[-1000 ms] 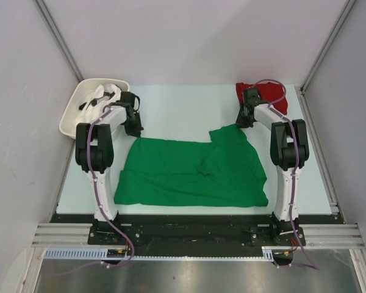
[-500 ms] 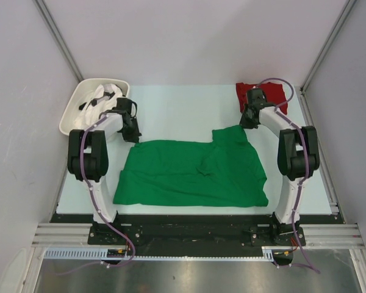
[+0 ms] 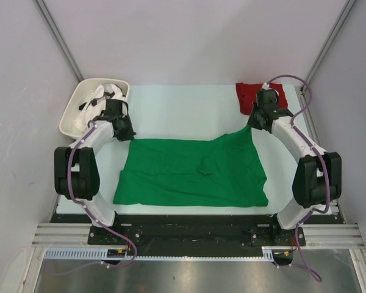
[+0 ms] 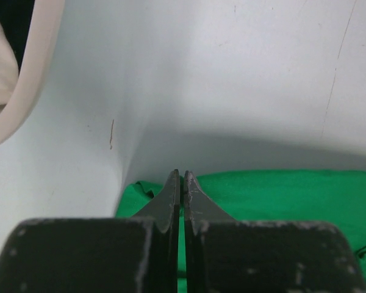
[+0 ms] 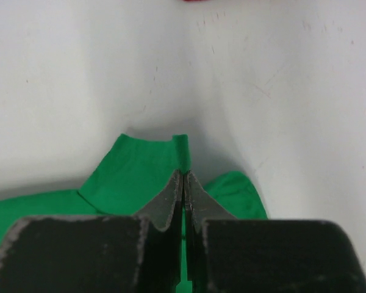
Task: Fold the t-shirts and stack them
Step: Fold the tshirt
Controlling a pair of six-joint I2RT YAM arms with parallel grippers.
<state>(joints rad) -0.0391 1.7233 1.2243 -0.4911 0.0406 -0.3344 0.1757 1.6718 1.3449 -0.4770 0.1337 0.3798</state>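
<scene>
Both claws, left claw [image 4: 182, 183] and right claw [image 5: 183, 180], clamped on far corners of the green t-shirt [image 3: 192, 171]: light, floppy cloth, so pinch hems and pull taut.

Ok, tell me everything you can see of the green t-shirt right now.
The green t-shirt is plain bright green soft cloth, spread mostly flat on the white table between the two arms, with creases near its middle. Its far right corner is drawn up into a peak, pinched in the shut right pincer. The left pincer is shut at its far left corner; whether it holds cloth is unclear. The near hem lies along the table's front edge. No label shows. It lies apart from the red shirt.
</scene>
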